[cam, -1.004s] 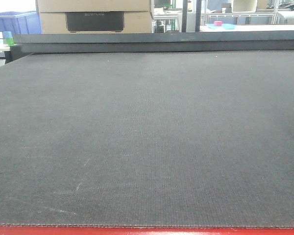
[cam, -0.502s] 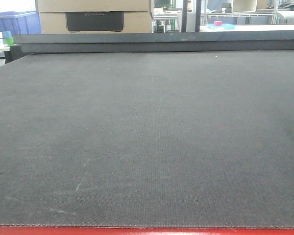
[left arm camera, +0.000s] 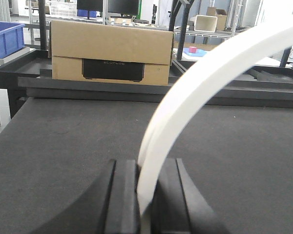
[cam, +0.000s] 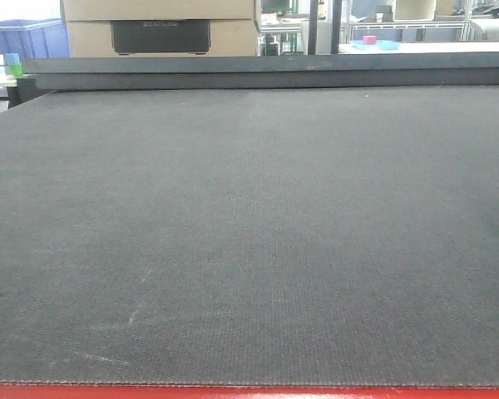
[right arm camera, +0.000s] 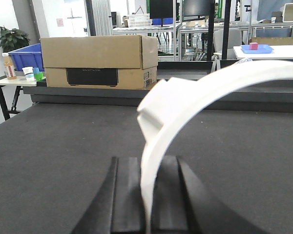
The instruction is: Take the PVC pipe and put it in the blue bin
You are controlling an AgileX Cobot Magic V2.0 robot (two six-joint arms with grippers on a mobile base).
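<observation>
A white curved PVC pipe (left arm camera: 205,78) rises from between the black fingers of my left gripper (left arm camera: 146,170), which is shut on it, and arcs off to the upper right. In the right wrist view my right gripper (right arm camera: 149,168) is likewise shut on a white curved PVC pipe (right arm camera: 195,92), whose blocky end (right arm camera: 158,100) shows above the jaws. A blue bin (left arm camera: 5,38) stands off the table at the far left, also seen as the blue bin (right arm camera: 25,54) and the blue bin (cam: 25,37). Neither gripper nor pipe shows in the front view.
A dark mat (cam: 249,233) covers the table, with a red front edge (cam: 249,392). A cardboard box (left arm camera: 110,57) sits behind the raised black back rail (left arm camera: 88,90). A bottle and cups (right arm camera: 19,70) stand on a side table at the left.
</observation>
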